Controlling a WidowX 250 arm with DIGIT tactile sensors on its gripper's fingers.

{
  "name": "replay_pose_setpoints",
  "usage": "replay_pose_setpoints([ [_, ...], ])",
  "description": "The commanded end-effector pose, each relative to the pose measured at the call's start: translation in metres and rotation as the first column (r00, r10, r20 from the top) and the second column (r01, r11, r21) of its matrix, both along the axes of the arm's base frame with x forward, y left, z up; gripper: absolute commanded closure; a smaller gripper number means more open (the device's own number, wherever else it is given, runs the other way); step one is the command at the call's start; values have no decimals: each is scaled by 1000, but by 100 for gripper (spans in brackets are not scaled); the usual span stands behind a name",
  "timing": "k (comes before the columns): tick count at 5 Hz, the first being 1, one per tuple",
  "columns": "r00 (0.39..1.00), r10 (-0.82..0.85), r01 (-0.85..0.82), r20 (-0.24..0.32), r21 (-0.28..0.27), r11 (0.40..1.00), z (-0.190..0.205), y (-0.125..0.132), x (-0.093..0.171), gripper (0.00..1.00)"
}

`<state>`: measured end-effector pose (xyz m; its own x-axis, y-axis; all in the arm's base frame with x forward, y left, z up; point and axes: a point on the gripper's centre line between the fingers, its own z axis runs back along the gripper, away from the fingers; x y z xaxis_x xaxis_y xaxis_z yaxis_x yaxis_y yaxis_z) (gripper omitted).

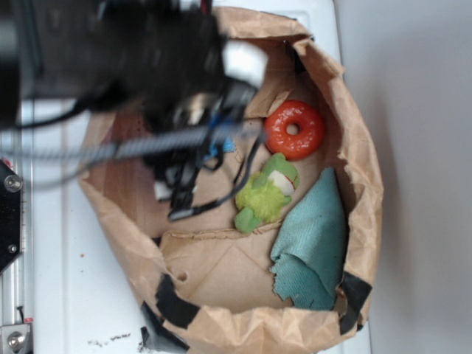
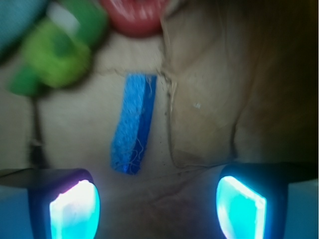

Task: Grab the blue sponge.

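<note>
The blue sponge (image 2: 133,123) lies flat on the brown paper, long side running away from me, with its darker strip on the right. In the exterior view only a small blue bit of it (image 1: 220,147) shows under the arm. My gripper (image 2: 157,204) is open, its two glowing cyan pads (image 2: 75,211) wide apart at the bottom of the wrist view. The sponge sits just beyond the pads, nearer the left one, not between them. In the exterior view the gripper (image 1: 193,158) is blurred and hangs over the left part of the bag.
Everything lies in a shallow brown paper bag (image 1: 365,184) with raised crumpled walls. A red ring toy (image 1: 295,130), a green frog plush (image 1: 267,193) and a teal cloth (image 1: 313,247) lie to the right. A paper fold (image 2: 172,124) rises right of the sponge.
</note>
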<state>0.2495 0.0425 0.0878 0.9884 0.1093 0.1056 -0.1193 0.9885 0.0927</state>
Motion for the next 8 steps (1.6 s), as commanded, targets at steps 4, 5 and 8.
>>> replay_pose_setpoints([
  [4, 978, 193, -195, 78, 16, 981, -32, 0, 41, 0],
  [5, 980, 179, -184, 83, 48, 982, -45, -5, 45, 0],
  [8, 965, 204, -211, 163, 25, 977, -31, -2, 40, 100],
])
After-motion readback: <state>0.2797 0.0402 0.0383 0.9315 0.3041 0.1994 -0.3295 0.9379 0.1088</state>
